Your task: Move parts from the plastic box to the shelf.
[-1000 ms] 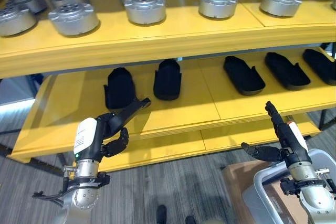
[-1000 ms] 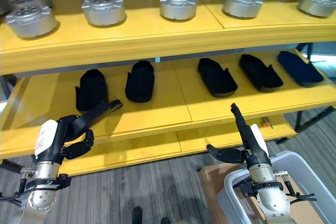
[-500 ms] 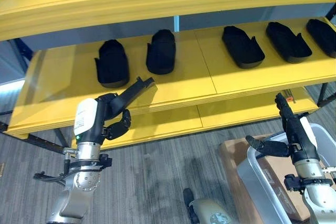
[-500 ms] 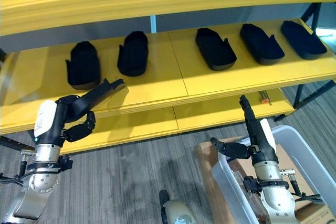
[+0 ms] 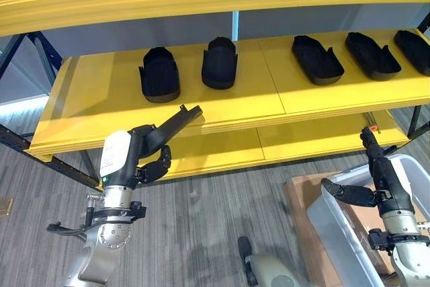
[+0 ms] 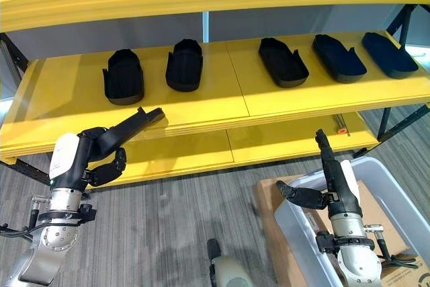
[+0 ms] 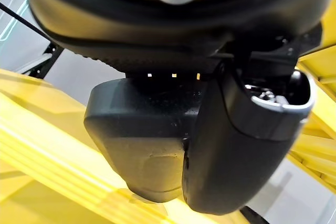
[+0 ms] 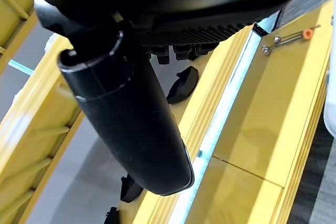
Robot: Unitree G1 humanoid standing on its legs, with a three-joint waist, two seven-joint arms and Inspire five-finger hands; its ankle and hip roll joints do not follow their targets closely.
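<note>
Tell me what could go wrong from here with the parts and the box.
The left hand sits close to the middle shelf's front edge and might knock it. The right hand is open over the plastic box rim and could bump it reaching in. Black parts lie near that hand's path.

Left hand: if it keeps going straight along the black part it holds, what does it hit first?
Probably the front edge of the yellow middle shelf. The left hand points up and forward, the tip of the black part it holds just at that edge, right of the nearest black ribbed part. Depth is unclear; it may pass just over the board.
</note>
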